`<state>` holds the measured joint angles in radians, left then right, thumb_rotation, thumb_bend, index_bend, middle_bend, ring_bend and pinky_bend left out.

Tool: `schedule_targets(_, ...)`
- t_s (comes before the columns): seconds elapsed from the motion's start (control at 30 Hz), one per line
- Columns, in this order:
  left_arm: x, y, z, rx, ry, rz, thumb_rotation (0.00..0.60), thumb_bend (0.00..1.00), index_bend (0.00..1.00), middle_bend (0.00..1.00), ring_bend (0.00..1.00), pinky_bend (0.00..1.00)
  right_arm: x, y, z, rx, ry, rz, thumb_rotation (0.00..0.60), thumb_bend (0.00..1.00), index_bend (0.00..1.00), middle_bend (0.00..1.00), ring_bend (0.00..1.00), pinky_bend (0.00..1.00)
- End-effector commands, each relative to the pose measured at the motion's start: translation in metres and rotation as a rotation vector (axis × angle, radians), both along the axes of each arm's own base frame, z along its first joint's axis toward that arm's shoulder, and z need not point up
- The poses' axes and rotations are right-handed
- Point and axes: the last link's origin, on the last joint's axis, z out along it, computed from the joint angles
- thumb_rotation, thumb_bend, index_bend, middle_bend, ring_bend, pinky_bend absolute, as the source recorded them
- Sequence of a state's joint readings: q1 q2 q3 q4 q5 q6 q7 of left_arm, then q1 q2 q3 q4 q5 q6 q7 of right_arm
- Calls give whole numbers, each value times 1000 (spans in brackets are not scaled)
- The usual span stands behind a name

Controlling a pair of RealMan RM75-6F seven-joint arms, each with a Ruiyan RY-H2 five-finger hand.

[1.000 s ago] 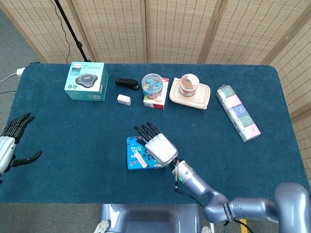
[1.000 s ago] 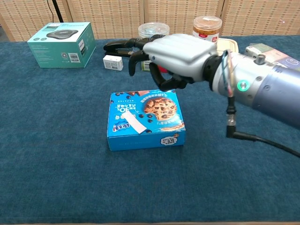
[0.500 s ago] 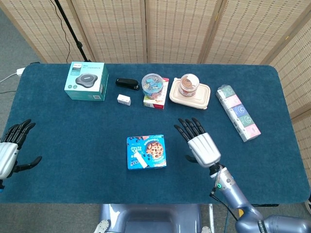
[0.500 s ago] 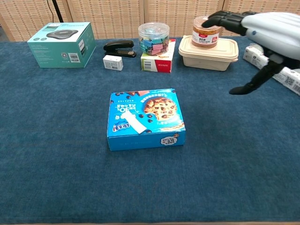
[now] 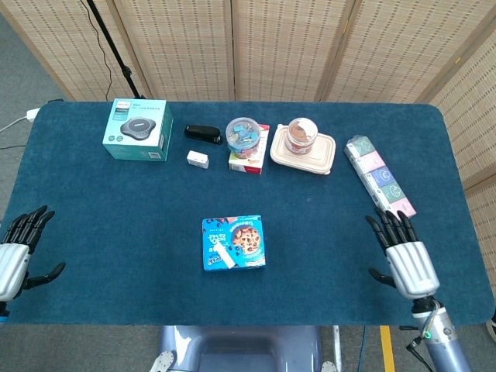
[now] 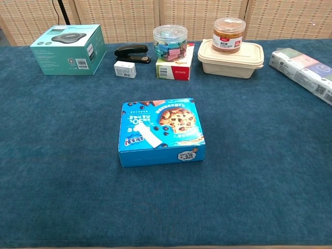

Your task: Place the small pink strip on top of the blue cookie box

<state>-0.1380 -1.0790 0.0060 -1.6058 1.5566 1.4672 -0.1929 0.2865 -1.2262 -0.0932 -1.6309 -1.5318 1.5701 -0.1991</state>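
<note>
On the blue cookie box [image 6: 161, 132] lay the small pink strip [image 6: 147, 134], apparently released. Right hand [image 5: 406, 259] had withdrawn far right of the box, fingers spread, empty; placement judged complete.

Left robot hand [image 5: 15, 252] fingers spread, right robot hand [image 5: 404, 256] fingers spread, both empty

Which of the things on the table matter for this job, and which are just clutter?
Job items:
small pink strip, lying on the box top
blue cookie box

Just lying about:
teal box
black stapler
small white box
clear jar on a red-and-white box
beige container with a brown jar on it
pastel pack
</note>
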Motion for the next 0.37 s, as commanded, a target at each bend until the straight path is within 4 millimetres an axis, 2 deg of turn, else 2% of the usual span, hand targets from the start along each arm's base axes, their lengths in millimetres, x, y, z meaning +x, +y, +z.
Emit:
schedule_targets(0.03, 0, -1, -3, 1, 13, -3, 600, 227, 0, 0, 0, 0, -21, 15, 8, -10, -7, -49, 600, 0, 12, 0, 0, 0)
schedule_targets(0.13, 1, -1, -6, -4, 27, -5, 600, 227, 0, 0, 0, 0, -30, 23, 11, -24, -11, -81, 600, 0, 15, 0, 0, 0)
schedule_targets(0.37, 1, 0, -7, 5, 40, 0, 600, 228, 0, 0, 0, 0, -35, 32, 16, -58, -10, -102, 600, 0, 36, 0, 0, 0)
